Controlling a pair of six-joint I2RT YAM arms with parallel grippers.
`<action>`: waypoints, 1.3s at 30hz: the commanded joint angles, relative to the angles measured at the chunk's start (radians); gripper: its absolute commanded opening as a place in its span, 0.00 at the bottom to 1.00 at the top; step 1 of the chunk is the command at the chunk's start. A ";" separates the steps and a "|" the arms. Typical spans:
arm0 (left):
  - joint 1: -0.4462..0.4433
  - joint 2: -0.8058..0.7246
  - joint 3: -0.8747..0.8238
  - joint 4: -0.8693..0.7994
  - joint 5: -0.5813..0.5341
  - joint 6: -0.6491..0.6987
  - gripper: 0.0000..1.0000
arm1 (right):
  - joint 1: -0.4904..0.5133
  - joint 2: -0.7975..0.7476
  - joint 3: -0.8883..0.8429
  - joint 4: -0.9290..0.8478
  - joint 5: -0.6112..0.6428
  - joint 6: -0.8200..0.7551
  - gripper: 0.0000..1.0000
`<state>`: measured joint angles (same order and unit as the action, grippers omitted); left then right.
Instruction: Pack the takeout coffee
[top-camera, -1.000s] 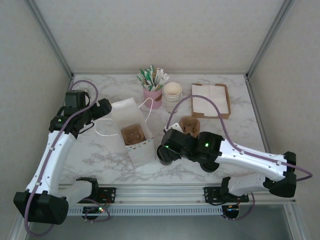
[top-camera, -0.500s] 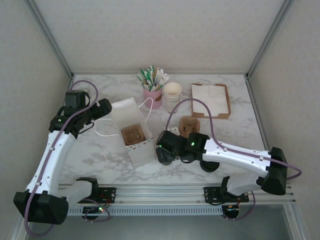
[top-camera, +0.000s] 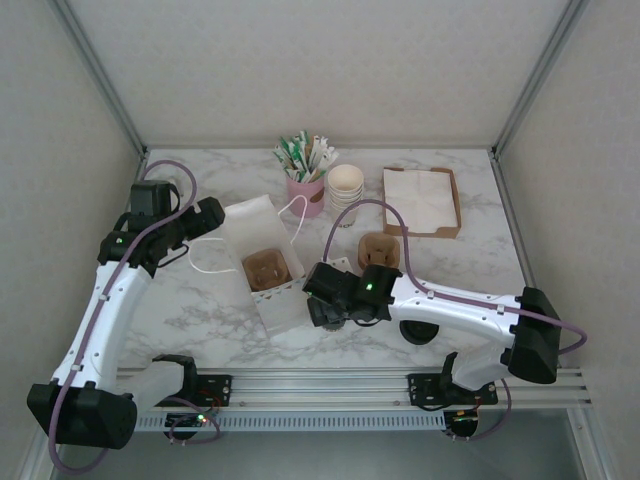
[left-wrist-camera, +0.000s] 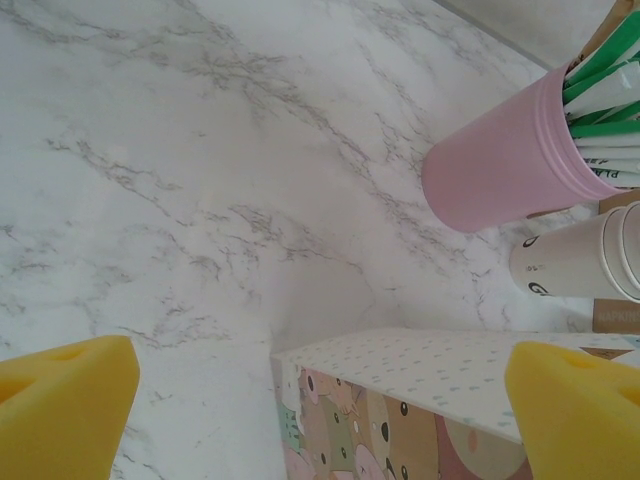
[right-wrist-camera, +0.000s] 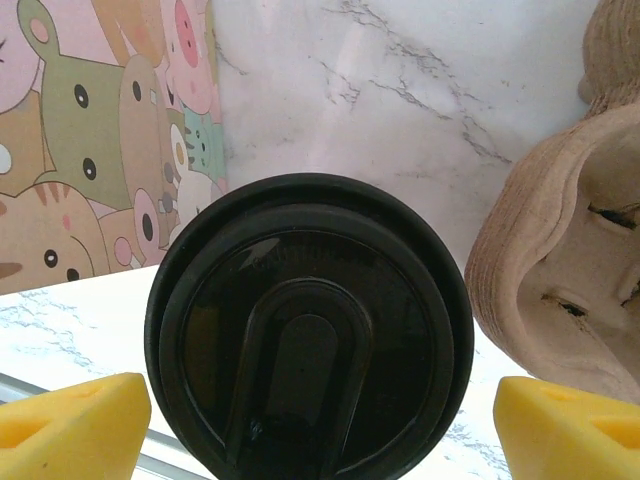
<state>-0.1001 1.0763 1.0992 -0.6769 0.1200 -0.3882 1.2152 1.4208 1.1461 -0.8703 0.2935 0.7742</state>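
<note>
Right wrist view puts the coffee (right-wrist-camera: 310, 330) straight under your right end effector (right-wrist-camera: 320, 425). Its black lid sits between the two yellow fingertips (right-wrist-camera: 70, 420), which stand wide, one on each side. You cannot tell from here whether they press the cup or only flank it. The coffee stands just right of the bag (top-camera: 275, 300), near the bag's front end, with the bag's printed animal side close behind the lid. A brown carrier (top-camera: 380, 250) lies on the marble surface (top-camera: 200, 310), right of the bag and just beyond the coffee.

In the top external view the bag is open at the top, and you can see a brown insert (top-camera: 265, 268) inside it. White cord handles trail from the bag's far end.

Your left end effector (top-camera: 208, 214) hangs at the bag's far left corner, fingers spread wide with nothing between them.

Beyond the bag stands a pink cup (top-camera: 306, 196) of sachets. Right of that you have stacked cups (top-camera: 346, 186), then a napkin tray (top-camera: 421, 200).
</note>
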 joint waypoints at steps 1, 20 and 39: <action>0.008 0.002 -0.009 -0.041 0.018 0.020 0.95 | -0.007 0.011 0.032 0.013 0.013 0.014 0.89; 0.008 0.011 -0.009 -0.040 0.027 0.023 0.95 | -0.007 0.049 0.036 0.014 0.038 0.003 0.82; 0.008 0.015 -0.007 -0.042 0.030 0.026 0.95 | -0.007 0.095 0.041 -0.011 0.059 -0.005 0.76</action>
<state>-0.0998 1.0809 1.0992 -0.6765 0.1307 -0.3882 1.2152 1.4937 1.1690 -0.8520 0.3176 0.7708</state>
